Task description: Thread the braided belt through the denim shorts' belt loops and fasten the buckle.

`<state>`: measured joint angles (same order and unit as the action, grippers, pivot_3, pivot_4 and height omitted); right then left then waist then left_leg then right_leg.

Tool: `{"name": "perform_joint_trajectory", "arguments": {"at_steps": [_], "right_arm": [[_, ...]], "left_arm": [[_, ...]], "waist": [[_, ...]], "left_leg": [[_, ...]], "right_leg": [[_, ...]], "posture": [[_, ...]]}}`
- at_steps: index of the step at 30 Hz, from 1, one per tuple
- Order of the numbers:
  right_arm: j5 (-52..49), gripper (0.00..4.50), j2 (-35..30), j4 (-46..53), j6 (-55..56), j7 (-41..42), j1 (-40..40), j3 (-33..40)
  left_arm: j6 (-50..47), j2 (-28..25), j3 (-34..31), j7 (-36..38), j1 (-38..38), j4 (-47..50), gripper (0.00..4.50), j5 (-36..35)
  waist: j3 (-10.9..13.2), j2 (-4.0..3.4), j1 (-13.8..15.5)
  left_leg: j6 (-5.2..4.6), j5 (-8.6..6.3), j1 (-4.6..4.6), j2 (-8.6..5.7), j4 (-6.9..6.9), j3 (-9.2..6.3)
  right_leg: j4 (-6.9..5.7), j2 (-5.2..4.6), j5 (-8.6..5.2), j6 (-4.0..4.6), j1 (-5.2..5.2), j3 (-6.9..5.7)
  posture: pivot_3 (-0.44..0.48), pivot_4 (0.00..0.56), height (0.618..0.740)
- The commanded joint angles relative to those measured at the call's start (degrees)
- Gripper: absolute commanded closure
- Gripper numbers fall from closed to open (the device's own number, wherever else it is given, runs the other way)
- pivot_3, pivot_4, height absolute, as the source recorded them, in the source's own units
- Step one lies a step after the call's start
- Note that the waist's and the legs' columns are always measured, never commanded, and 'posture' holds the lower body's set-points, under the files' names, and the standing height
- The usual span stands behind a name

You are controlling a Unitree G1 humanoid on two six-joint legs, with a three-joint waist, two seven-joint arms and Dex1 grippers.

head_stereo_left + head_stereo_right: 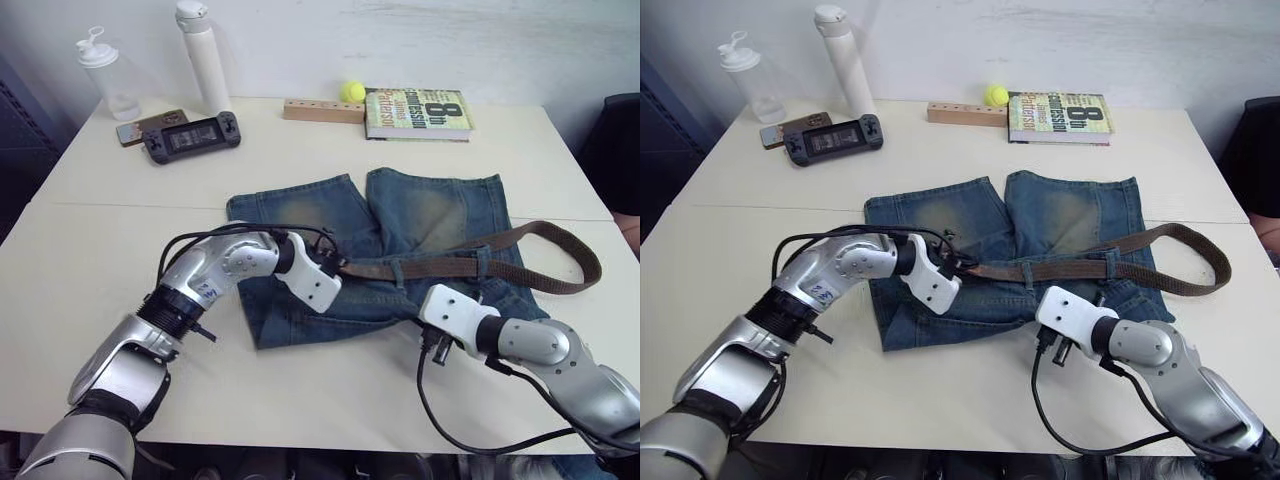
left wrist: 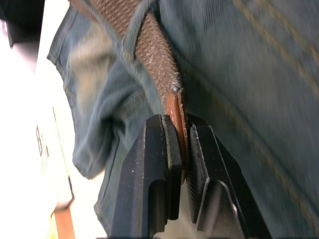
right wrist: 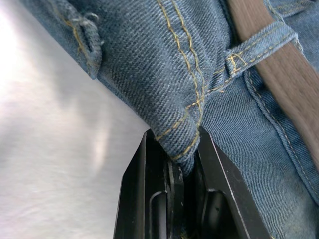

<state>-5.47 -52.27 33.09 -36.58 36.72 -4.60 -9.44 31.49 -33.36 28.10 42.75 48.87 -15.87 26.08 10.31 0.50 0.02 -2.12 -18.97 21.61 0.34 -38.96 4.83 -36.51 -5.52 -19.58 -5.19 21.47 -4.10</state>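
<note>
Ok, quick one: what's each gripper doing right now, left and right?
Left gripper: shut on the braided belt, pinching its tan leather tip.
Right gripper: shut on a fold of the denim shorts.

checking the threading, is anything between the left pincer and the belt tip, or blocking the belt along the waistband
Nothing visible does. The left pincer is already shut on the tan tip of the braided belt, which passes under a belt loop. The right pincer pinches the denim shorts at the waistband edge, beside the belt's path.
</note>
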Motion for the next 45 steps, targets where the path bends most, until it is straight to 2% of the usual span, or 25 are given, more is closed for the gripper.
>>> {"name": "perform_joint_trajectory", "arguments": {"at_steps": [1,8,15,19,22,23,24,26,29,31,36,40,45], "right_arm": [[2.4,4.50,-1.9,-4.3,-0.1,-0.8,0.6,5.1],[3.0,4.50,-2.4,-9.4,3.4,0.8,-1.1,6.4],[2.7,4.50,-0.5,-11.7,5.7,2.6,-4.2,4.6],[3.1,4.50,0.2,-11.3,5.6,3.1,-4.7,3.9],[3.2,4.50,0.2,-11.1,5.6,3.4,-4.5,3.9],[3.4,4.50,0.0,-11.1,5.8,3.5,-4.4,4.0],[3.8,4.50,-0.4,-11.3,6.3,3.6,-4.0,4.3],[4.8,4.50,-2.6,-12.5,8.9,4.8,-3.0,5.2],[6.4,4.50,-7.5,-16.8,16.6,7.7,-0.9,7.2],[8.1,4.50,-10.7,-21.2,23.4,9.1,-0.6,7.4],[11.9,4.50,-11.3,-32.9,37.8,9.3,-6.0,4.8],[13.3,4.50,-10.4,-38.6,42.7,8.7,-10.0,5.2],[7.3,2.37,-13.9,-33.8,38.5,13.5,-8.4,12.7]], "left_arm": [[-0.6,-3.1,-3.8,1.1,-0.5,3.3,4.41,-1.8],[-3.0,-6.4,-4.3,7.6,-6.6,10.1,4.41,-6.4],[-15.0,-1.1,-5.6,8.5,-10.2,15.7,4.41,-8.2],[-21.8,0.8,-7.6,8.7,-11.5,18.2,2.80,-10.4],[-24.2,-1.1,-9.3,10.2,-12.1,19.7,1.48,-11.7],[-25.1,-2.2,-10.2,11.2,-12.4,20.3,1.28,-12.5],[-27.1,-2.9,-11.2,12.4,-12.9,21.2,0.69,-14.1],[-34.1,-3.1,-14.1,14.7,-13.9,23.8,0.02,-19.8],[-45.9,-2.8,-18.5,18.1,-14.8,28.9,0.02,-30.2],[-49.4,-2.9,-20.4,18.6,-15.1,30.4,0.02,-33.9],[-48.5,-2.8,-19.9,15.8,-16.6,28.0,0.02,-32.6],[-52.7,-0.7,-20.4,13.8,-16.4,28.6,0.02,-34.6],[-55.7,0.2,-20.5,11.8,-16.9,27.5,0.00,-35.0]], "waist": [[0.0,0.00,0.0],[0.0,0.00,0.0],[0.0,0.00,0.1],[0.0,-0.01,-0.1],[0.0,-0.01,-0.2],[0.0,-0.01,-0.2],[0.0,-0.02,-0.2],[0.0,-0.02,-0.2],[0.0,-0.01,0.3],[0.0,-0.01,0.8],[0.0,-0.01,0.9],[0.0,-0.01,0.3],[0.0,-0.03,0.1]], "left_leg": [[0.00,0.00,0.01,0.00,-0.01,0.00],[-0.05,-0.03,0.01,-0.01,-0.03,0.00],[-0.07,-0.04,0.03,-0.02,-0.11,0.00],[-0.06,-0.04,0.03,0.01,-0.10,0.00],[-0.04,-0.03,0.02,0.02,-0.11,0.00],[-0.04,-0.02,0.02,0.02,-0.10,0.00],[-0.04,-0.02,0.02,0.02,-0.10,0.00],[-0.04,-0.02,0.02,0.03,-0.10,0.00],[-0.06,-0.04,0.05,0.00,-0.11,-0.04],[-0.11,-0.06,0.06,-0.05,-0.12,-0.08],[-0.13,-0.07,0.05,-0.09,-0.13,-0.06],[-0.09,-0.06,0.05,-0.09,-0.14,-0.05],[-0.09,-0.05,0.06,-0.08,-0.13,-0.06]], "right_leg": [[0.01,0.00,0.00,0.00,0.00,0.00],[-0.02,-0.02,0.00,0.00,-0.02,-0.05],[-0.01,-0.03,0.04,-0.08,-0.07,-0.04],[-0.03,0.01,0.04,-0.08,-0.03,-0.04],[-0.05,0.01,0.04,-0.07,-0.02,-0.03],[-0.06,0.01,0.04,-0.07,-0.01,-0.02],[-0.06,0.01,0.04,-0.07,-0.01,-0.02],[-0.05,0.01,0.04,-0.07,-0.01,-0.02],[-0.02,-0.04,0.04,-0.07,-0.03,-0.04],[0.00,-0.09,0.04,-0.08,-0.06,-0.07],[0.06,-0.10,0.05,-0.09,-0.10,-0.11],[0.03,-0.08,0.05,-0.09,-0.09,-0.12],[0.01,-0.08,0.05,-0.09,-0.08,-0.12]], "posture": [[0.000,0.150,0.738],[0.000,0.150,0.738],[0.000,0.150,0.738],[0.000,0.150,0.738],[0.000,0.150,0.738],[0.000,0.150,0.738],[0.000,0.150,0.738],[0.000,0.150,0.738],[0.000,0.150,0.738],[0.000,0.150,0.738],[0.000,0.150,0.738],[0.000,0.150,0.738],[0.000,0.150,0.738]]}}
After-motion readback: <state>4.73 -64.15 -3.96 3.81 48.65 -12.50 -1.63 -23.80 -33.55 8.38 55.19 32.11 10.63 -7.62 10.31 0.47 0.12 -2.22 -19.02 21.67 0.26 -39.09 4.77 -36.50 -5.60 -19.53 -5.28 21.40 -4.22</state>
